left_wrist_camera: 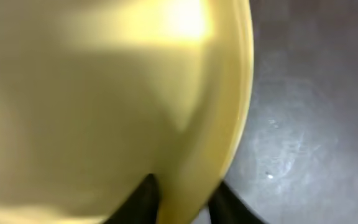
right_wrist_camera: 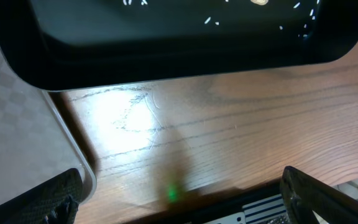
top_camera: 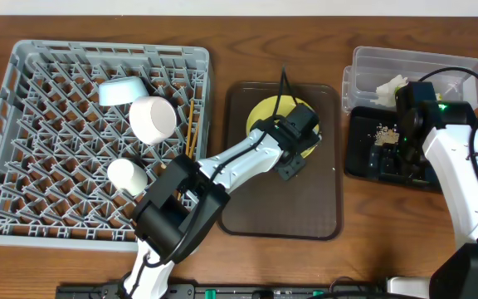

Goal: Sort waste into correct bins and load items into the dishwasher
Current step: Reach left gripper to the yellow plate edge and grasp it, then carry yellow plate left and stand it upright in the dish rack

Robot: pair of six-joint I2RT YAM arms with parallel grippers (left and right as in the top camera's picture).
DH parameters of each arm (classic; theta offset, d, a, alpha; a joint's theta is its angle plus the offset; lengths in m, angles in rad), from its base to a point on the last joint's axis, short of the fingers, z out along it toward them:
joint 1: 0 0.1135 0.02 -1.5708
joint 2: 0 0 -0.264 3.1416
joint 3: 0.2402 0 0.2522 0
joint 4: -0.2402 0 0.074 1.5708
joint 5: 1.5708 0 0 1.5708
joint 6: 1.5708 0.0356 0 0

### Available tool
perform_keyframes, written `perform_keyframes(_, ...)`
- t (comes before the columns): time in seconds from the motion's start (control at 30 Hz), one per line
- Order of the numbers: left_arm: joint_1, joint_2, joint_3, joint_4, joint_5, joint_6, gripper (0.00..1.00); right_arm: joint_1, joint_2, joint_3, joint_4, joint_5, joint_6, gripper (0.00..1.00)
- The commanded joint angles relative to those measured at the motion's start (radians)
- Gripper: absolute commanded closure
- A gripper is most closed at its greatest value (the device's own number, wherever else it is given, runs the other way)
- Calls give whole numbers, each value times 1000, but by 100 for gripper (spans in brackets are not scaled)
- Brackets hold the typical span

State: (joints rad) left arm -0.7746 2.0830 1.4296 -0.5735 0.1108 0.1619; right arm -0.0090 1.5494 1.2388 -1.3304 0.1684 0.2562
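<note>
From overhead, the brown serving tray (top_camera: pixel 282 208) is a flat, round-cornered rectangle on the wooden worktop (top_camera: pixel 247 41). One round, glossy yellow plate (top_camera: pixel 264 112) lies on the tray's far half. The left fingers (top_camera: pixel 293 166) sit at the plate's near-right rim.

Left of the tray stands the square grey plastic dish rack (top_camera: pixel 98 141), a lattice of upright pegs. It holds one light blue bowl (top_camera: pixel 121 90), one white bowl (top_camera: pixel 153 118) and one small white cup (top_camera: pixel 128 176). Thin wooden chopsticks (top_camera: pixel 191 129) lie along the rack side nearest the tray.

Right of the tray lies the shallow black tray (top_camera: pixel 363 158), with pale crumbs (top_camera: pixel 384 133) scattered in it. Behind it is the clear plastic tub (top_camera: pixel 372 71), holding crumpled white tissue (top_camera: pixel 392 85). The right fingers (top_camera: pixel 405 149) hang over the black tray.

In the left wrist view, the smooth plate (left_wrist_camera: pixel 104 112) fills most of the frame. Its raised rim runs down between two dark fingers (left_wrist_camera: pixel 142 199), which are pinched on it, one on each side. The tray's dull, faintly textured surface (left_wrist_camera: pixel 309 124) shows to the right.

In the right wrist view, two dark fingers (right_wrist_camera: pixel 322 193) stand wide apart with nothing between them, over grained wood (right_wrist_camera: pixel 229 124). The black tray's rounded, glossy wall (right_wrist_camera: pixel 166 56) crosses the top, with a few pale specks inside. The serving tray's checker-textured corner (right_wrist_camera: pixel 17 124) shows at the left.
</note>
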Motion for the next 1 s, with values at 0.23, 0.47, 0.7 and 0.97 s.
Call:
perform_keyframes(0.23,-6,-37,-8,-54,42,-36,94,-14,-14,7,0,-1,9,1)
perform_keyframes(0.47,-4,-255,9,-54,42,-61,94,-14,-14,7,-1,-1,9,1)
perform_keyframes(0.7,92,-529,9,-71,36,-191,94,-14,-14,7,-1,-1,9,1)
perform_keyframes(0.97,408,-669,9,-138,313,-250,94,-14,-14,7,-2,-1,8,1)
